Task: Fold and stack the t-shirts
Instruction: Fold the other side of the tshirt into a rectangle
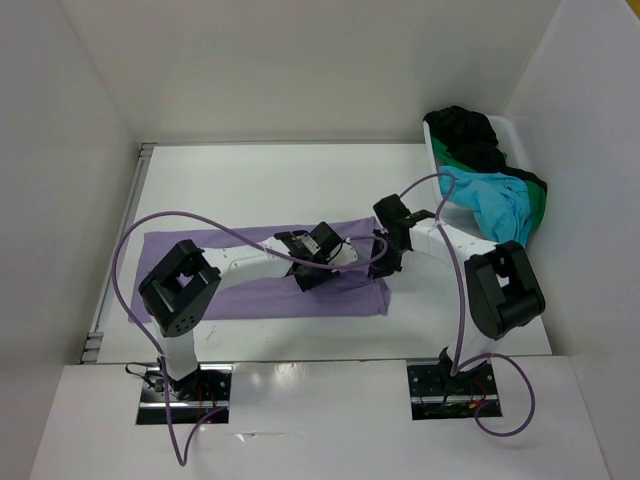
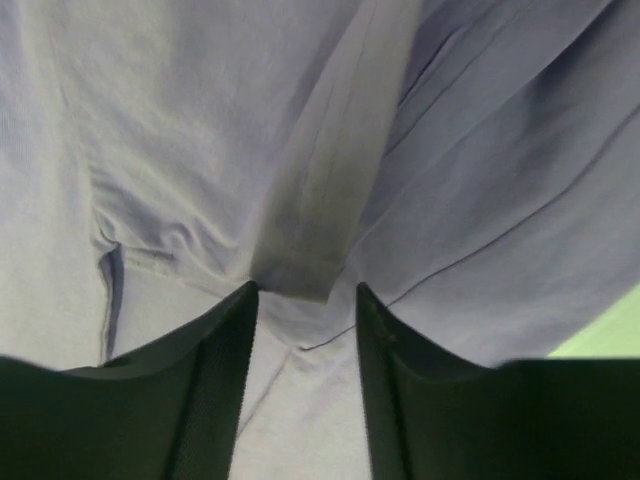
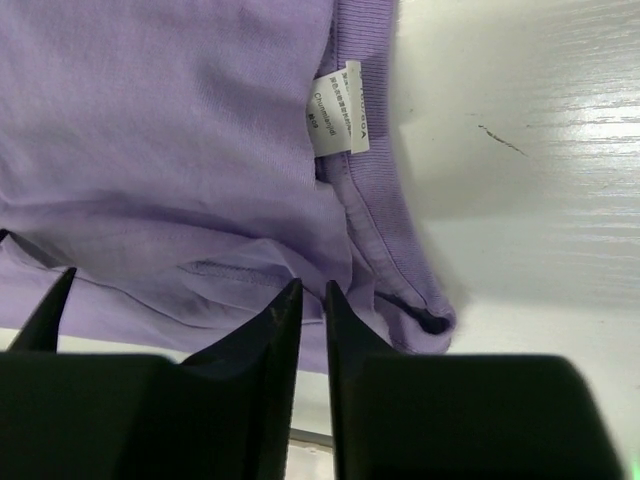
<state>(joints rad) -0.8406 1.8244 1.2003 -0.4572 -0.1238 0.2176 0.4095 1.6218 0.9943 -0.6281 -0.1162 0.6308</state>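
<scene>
We're early in this one. The lavender shirt (image 1: 230,290) is out on the tabletop (image 1: 250,180), lying as a long flat band in front of the two arms, and it's the only shirt out of the bin.

The left fingers (image 2: 200,400) are down over the middle of that band. They stand apart with a thick ridge of lavender cloth bunched between them and creases fanning out from the spot, so we read that as a pinch still closing, not yet made, on the shirt.

The right fingers (image 3: 250,400) are at the band's right end, by the collar (image 3: 375,200) and its little white label (image 3: 338,108). They're nearly pressed together with a thin layer of cloth at the tips, so that looks like a pinch, though the contact itself is hard to see.

We'd call this a fold in progress on shirt number one: narrowed lengthwise, not yet brought end to end.

The other three are heaped together in the white bin (image 1: 500,122) at the far right: the black shirt (image 1: 465,130) on top, the turquoise shirt (image 1: 495,205) spilling over the front, the green shirt (image 1: 537,210) peeking out at the side. None of them is folded and there is no stack yet, so most of the job is ahead of us.
</scene>
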